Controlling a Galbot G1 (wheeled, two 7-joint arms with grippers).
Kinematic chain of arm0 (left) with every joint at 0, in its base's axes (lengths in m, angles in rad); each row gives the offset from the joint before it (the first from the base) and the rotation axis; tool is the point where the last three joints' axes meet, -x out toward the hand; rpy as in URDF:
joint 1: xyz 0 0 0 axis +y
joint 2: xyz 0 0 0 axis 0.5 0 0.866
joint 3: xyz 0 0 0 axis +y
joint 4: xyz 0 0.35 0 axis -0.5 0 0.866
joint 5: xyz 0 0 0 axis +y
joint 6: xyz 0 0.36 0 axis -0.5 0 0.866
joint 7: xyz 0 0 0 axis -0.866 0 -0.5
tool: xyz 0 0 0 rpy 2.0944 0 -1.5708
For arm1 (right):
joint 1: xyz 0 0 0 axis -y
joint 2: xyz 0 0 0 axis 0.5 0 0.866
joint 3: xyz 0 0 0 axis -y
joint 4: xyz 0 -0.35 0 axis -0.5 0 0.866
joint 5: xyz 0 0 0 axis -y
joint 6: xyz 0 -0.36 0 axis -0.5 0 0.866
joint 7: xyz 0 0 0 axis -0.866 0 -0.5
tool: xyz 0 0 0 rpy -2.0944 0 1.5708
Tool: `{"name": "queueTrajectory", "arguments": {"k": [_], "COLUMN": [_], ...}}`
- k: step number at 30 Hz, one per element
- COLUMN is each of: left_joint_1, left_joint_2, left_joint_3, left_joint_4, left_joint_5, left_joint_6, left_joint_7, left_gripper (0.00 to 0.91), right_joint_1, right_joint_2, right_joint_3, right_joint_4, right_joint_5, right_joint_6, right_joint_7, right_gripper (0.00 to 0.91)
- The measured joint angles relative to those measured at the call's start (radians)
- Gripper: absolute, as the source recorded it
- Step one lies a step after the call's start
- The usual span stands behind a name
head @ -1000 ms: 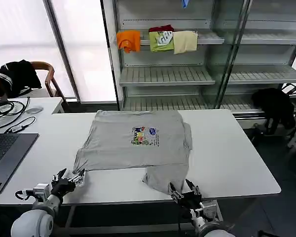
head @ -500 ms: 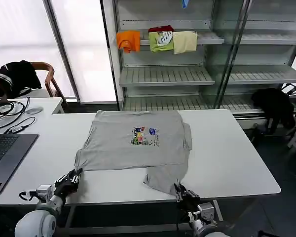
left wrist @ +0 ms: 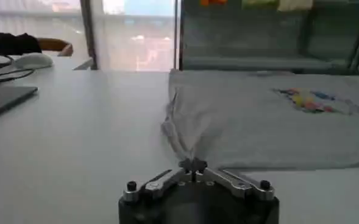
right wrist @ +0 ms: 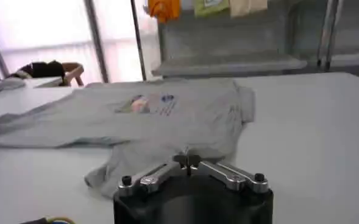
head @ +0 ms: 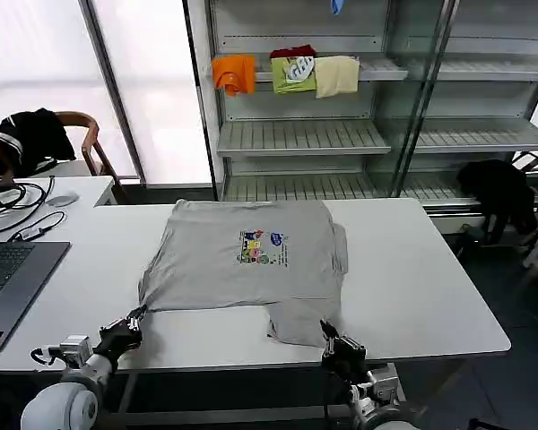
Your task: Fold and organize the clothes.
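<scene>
Left end effector (left wrist: 193, 163) pinching shirt (head: 251, 255) corner, right end effector (right wrist: 188, 161) pinching its near hem

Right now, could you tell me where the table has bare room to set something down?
The widest bare patch of the table lies right of the grey shirt, out to the right edge. A narrower strip runs between the shirt and the laptop. The near edge is crowded: the left gripper and right gripper each pinch a shirt corner there.

- Shirt (head: 247, 260) graphic (head: 263, 248): print too small to be reading.
- Laptop (head: 9, 278) is getting cut off at head view's left edge.
- Shirt's collar isn't showing, lying hidden.
</scene>
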Motion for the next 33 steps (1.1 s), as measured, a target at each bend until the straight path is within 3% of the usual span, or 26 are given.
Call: {"name": "queueTrajectory", "arguments": {"k": [20, 33], "left_joint_1": [-0.311, -0.434], "left_joint_2": [-0.024, -0.022], "left_joint_3": [0.059, 0.091], "left_joint_4": [0.211, 0.364], "left_joint_5": [-0.104, -0.058], "left_joint_6": [0.002, -0.013], "left_joint_7": [-0.070, -0.084], "left_gripper": [0.000, 0.010], "right_joint_1": [0.512, 0.690], "right_joint_2": [0.111, 0.151], "right_joint_3": [0.004, 0.009], "right_joint_4": [-0.446, -0.688], "right_joint_5": [0.016, -0.025], "right_joint_6": [0.003, 0.026], "right_joint_7": [0.008, -0.013], "right_gripper": [0.000, 0.000]}}
